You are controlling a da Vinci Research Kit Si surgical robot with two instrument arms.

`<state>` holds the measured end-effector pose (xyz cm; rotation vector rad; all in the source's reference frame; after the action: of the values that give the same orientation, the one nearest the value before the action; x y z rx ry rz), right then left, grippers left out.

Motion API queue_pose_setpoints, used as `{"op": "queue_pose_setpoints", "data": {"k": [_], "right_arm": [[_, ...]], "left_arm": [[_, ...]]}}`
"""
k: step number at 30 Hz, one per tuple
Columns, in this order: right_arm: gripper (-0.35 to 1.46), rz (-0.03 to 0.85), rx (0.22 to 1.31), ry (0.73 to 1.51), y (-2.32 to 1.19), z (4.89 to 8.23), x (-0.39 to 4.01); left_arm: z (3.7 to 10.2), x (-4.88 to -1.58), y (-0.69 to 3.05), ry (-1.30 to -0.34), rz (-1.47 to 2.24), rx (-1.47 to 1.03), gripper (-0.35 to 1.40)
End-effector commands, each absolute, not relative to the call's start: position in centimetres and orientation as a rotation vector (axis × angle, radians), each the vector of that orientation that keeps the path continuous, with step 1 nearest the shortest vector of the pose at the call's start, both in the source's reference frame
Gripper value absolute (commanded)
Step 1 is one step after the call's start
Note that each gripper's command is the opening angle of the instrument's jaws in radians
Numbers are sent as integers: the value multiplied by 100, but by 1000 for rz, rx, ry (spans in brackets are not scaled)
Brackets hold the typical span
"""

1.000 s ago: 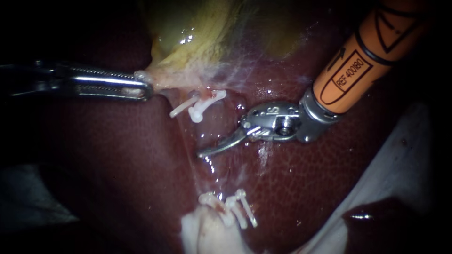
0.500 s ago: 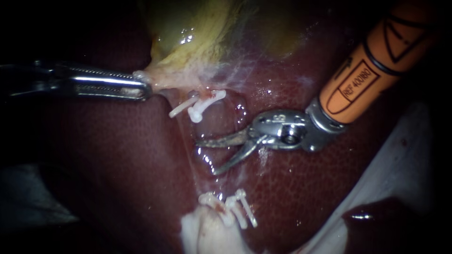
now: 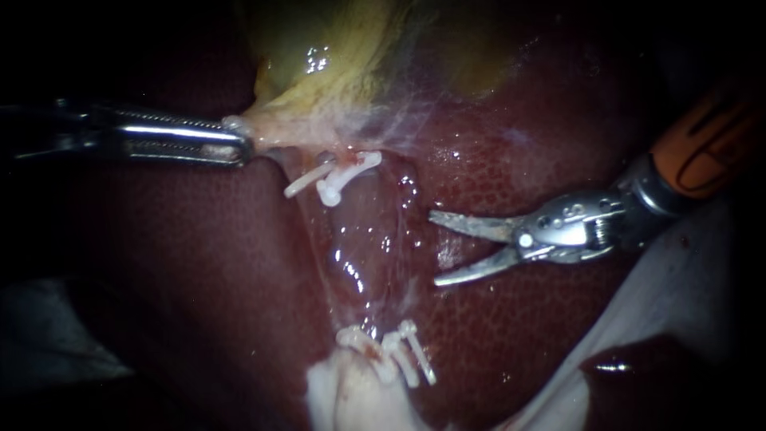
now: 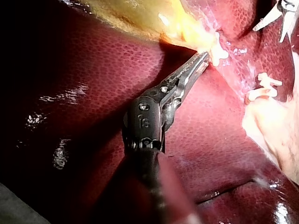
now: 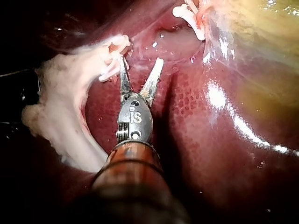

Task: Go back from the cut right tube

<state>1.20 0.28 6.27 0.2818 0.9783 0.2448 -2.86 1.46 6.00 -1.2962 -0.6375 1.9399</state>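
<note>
**Right blades open, clear of tube**

My right instrument, an orange shaft ending in curved steel blades, is spread wide over the dark red liver and grips nothing. It sits just beside the glistening translucent tissue, not touching it. The tube is cut between the upper white plastic clips and the lower white clips. My left instrument is clamped tight on the neck of the pale yellow gallbladder.

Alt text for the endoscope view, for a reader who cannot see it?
The right instrument, jaws open and empty, lies over the liver beside a glistening strip of tissue between the upper clips and the lower clips. The left instrument has its jaws shut on the pale edge of the gallbladder.
</note>
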Motion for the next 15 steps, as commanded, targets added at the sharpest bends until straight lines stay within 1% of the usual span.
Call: {"op": "queue_pose_setpoints", "data": {"k": [1, 4, 6, 7, 9, 15], "right_arm": [[145, 235, 281, 943, 31, 622, 118], [145, 223, 267, 877, 40, 610, 113], [145, 230, 271, 862, 44, 604, 111], [145, 226, 275, 863, 45, 601, 110], [145, 214, 317, 879, 47, 598, 107], [145, 211, 320, 880, 46, 598, 106]], "left_arm": [[600, -286, 146, -637, 1940, -1296, -35], [601, -286, 146, -637, 1940, -1296, -35], [601, -286, 146, -637, 1940, -1296, -35], [602, -286, 147, -637, 1940, -1296, -35], [603, -286, 147, -636, 1940, -1296, -35], [615, -291, 146, -630, 1943, -1297, -35]]}}
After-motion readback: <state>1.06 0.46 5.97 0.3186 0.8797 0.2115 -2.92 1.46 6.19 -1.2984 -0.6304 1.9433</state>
